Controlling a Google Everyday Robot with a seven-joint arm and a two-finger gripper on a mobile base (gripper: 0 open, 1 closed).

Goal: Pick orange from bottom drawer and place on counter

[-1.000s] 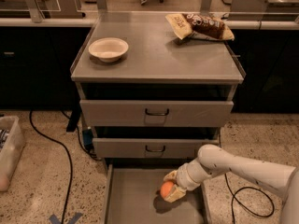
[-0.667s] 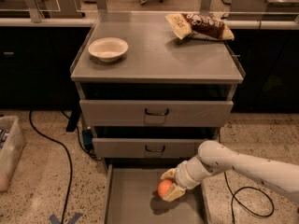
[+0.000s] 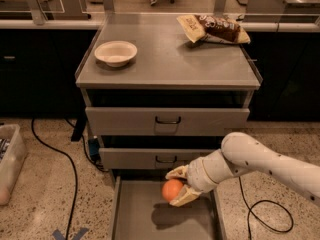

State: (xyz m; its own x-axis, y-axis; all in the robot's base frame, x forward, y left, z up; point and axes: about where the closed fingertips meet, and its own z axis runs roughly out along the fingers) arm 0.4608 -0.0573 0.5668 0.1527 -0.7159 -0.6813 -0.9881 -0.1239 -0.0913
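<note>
We see the orange [image 3: 172, 189] above the open bottom drawer [image 3: 134, 211], near the middle from left to right, just in front of the middle drawer [image 3: 130, 158]. It is pinched in the gripper [image 3: 176, 186]: one of the pale fingers [image 3: 178, 172] lies over its top, the other sits under its lower right side, both closed in on the fruit, nothing else held. A dark shadow [image 3: 172, 216] lies on the drawer floor a bit forward of the fruit and apart from it, so we judge the orange is clear of the floor, not resting on it. We read the fruit as light, firm and round, with a smooth skin, so it can roll or squirt out of a two-point pinch. The hold should go across the widest part, firm but not crushing, and this grip looks about there, though the far contact is hidden. The white arm [image 3: 265, 161] comes in low from the right, over the drawer's right edge. The middle drawer and the top drawer [image 3: 125, 120] look shut or nearly so, with their fronts just behind and above the fruit, so we judge the lift needs to come forward before going up. The counter [image 3: 170, 64] is the grey top of the cabinet, with a white bowl [image 3: 115, 52] at its left and a snack bag [image 3: 212, 29] at its back right. The stretch between and in front of them looks like the spot to set down. A black cable [image 3: 65, 156] runs on the floor to the left, well apart.
</note>
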